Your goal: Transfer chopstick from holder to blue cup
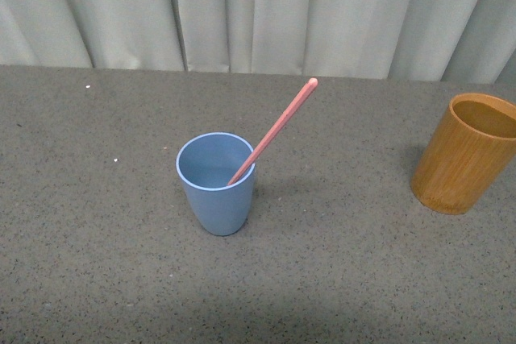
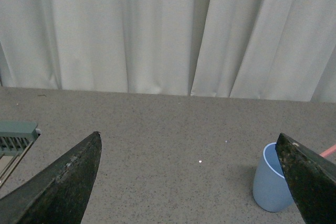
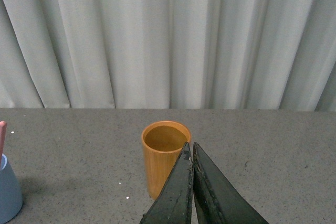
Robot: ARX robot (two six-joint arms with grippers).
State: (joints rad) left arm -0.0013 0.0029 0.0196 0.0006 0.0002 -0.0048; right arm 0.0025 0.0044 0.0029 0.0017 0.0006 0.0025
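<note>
The blue cup (image 1: 215, 184) stands upright mid-table with one pink-red chopstick (image 1: 276, 129) leaning in it, its top tilted to the right. The orange-brown holder (image 1: 466, 153) stands at the right edge and looks empty inside. Neither arm shows in the front view. In the left wrist view my left gripper (image 2: 189, 142) is open with nothing between its fingers; the blue cup (image 2: 270, 179) peeks out beside one finger (image 2: 310, 177), with the chopstick's tip (image 2: 328, 151) just showing. In the right wrist view my right gripper (image 3: 190, 148) is shut on nothing, just in front of the holder (image 3: 161, 153).
A pale curtain (image 1: 258, 14) hangs behind the grey speckled table (image 1: 97, 223). A green-grey rack-like object (image 2: 16, 139) shows at the edge of the left wrist view. The blue cup (image 3: 8, 192) and the chopstick's tip (image 3: 2, 136) show at the edge of the right wrist view.
</note>
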